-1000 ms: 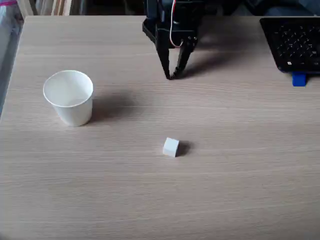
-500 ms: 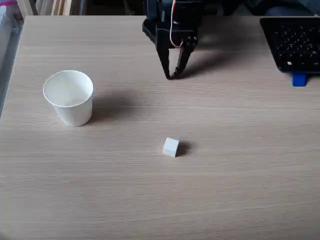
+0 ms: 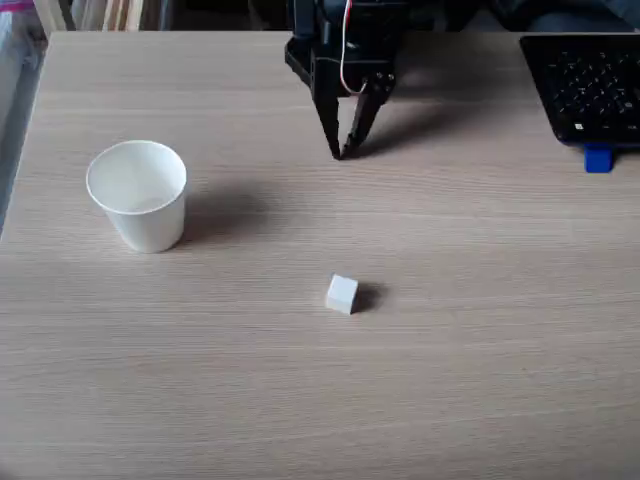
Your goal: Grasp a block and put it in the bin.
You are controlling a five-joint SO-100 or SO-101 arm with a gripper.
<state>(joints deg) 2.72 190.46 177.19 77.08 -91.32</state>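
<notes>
No writing can be read anywhere. The gripper (image 3: 343,154) hangs tips-down with its fingers pressed together, as half a second ago. The block (image 3: 341,294) lies well in front of the tips, untouched; the cup (image 3: 138,196) stands far to their left in the picture, neither moved.

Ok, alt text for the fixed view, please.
A black gripper, fingertips together, points down at the far side of a wooden table, apart from a small white block nearer the camera. A white paper cup stands upright at left.
</notes>
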